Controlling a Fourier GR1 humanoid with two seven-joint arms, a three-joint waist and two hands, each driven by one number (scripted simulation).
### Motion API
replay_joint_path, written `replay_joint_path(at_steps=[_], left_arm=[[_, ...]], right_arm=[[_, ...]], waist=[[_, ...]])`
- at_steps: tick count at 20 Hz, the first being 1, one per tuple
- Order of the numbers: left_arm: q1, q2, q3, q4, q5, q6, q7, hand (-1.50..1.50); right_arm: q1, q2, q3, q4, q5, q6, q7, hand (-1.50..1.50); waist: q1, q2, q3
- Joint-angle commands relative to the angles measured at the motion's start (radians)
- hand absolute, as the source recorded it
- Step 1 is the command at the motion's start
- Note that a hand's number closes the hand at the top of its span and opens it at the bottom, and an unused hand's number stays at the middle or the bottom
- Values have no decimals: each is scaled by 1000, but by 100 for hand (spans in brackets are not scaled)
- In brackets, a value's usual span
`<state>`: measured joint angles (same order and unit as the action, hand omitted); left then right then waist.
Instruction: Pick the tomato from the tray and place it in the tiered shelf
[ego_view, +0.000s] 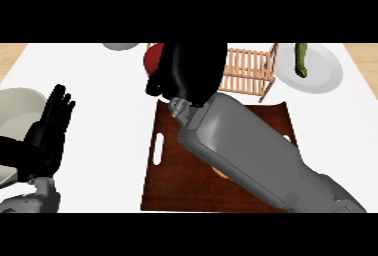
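Right hand (184, 70), matte black, is seen from the back with fingers curled down around a red rounded thing, taken to be the tomato (152, 59); only a red sliver is exposed at the hand's left side, the rest is hidden. The tomato is thus held up beside the tiered shelf (249, 71), a light wooden slatted frame just right of the hand; contact between them cannot be told. Below the hand, the dark brown wooden tray (166, 172) is laid flat, rectangular, with a slot handle on its left rim; much of it is covered by the smooth grey forearm. A small orange patch is visible under the forearm, unidentified. Beyond the shelf, a white round plate (325, 75) carries a green elongated vegetable (302, 60). Left hand (52, 125) is resting far left, fingers straight and together, beside a pale bowl (18, 107). White counter (103, 130) lies open between left hand and tray.
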<state>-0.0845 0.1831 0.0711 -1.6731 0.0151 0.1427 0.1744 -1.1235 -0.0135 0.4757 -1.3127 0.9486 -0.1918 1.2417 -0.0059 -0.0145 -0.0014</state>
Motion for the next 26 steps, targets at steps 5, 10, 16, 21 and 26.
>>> replay_joint_path(at_steps=[5, 10, 16, 21, 26], left_arm=[[-10, -35, -30, 38, -36, 20, -41, 0], [-17, 13, 14, -15, 3, -14, -3, 0], [12, -7, -12, -38, -9, -16, -7, 0], [15, -17, -2, -15, 0, -22, -11, 0], [-47, -29, -11, 4, -8, -13, 15, 0]], right_arm=[[-7, 13, -86, 41, 96, -14, 197, 150], [49, 11, -199, 74, 153, -79, 65, 150], [63, 13, -268, 229, 182, -231, -66, 150], [58, 13, -337, 335, 182, -303, -190, 150], [-41, 13, -395, 543, 169, -388, -228, 150]], waist=[[6, 14, 0], [10, 14, 1], [23, 18, 1], [21, 18, 1], [33, 23, 1]])
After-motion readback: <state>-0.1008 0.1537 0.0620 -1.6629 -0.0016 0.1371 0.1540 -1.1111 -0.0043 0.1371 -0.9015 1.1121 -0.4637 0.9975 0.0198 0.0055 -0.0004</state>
